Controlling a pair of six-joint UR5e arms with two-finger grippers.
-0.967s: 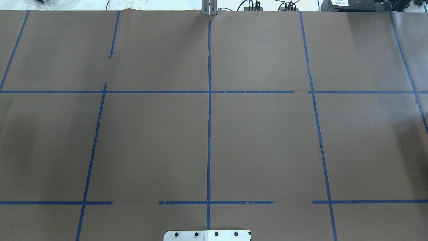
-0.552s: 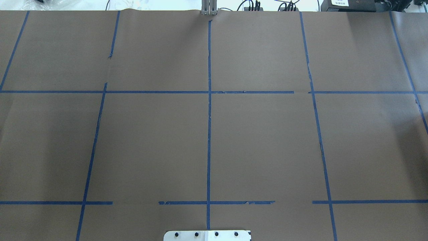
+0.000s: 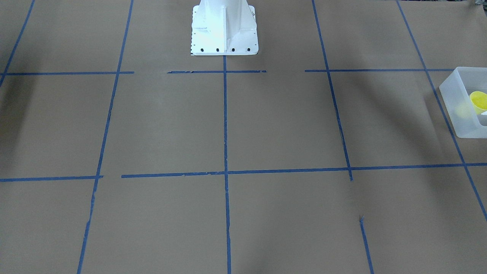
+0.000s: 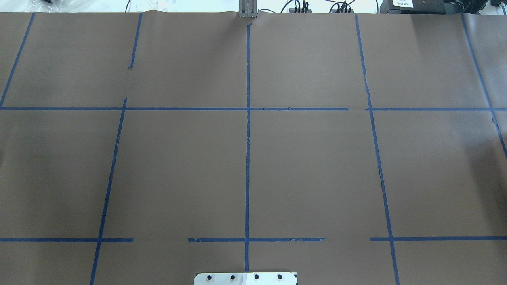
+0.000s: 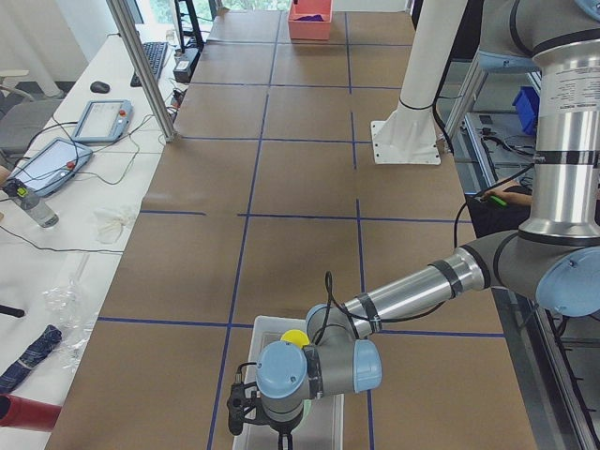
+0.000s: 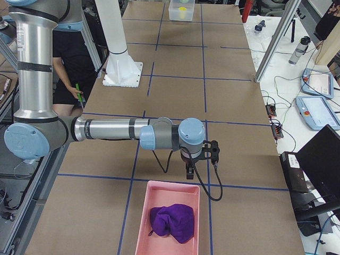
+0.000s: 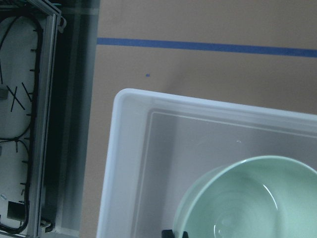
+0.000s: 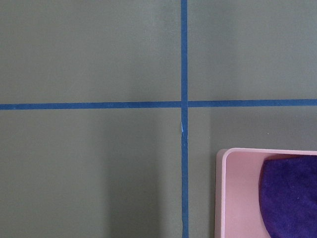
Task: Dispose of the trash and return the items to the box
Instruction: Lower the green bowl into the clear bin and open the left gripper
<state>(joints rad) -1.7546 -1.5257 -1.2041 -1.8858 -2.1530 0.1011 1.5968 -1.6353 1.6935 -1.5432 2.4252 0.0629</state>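
At the right edge of the front-facing view, the yellow cup sits inside the box, over which the left gripper holds a pale green cup. The cup is likely light, stiff and slick, so pinch across its rim. The left gripper is pressed nearly together; whether the right gripper is spread or pressed together, I cannot tell.

1. Brown paper covers the table, divided into large squares by blue tape lines.
2. A white side bench holds a keyboard and loose cables.
3. The light is bright and even.
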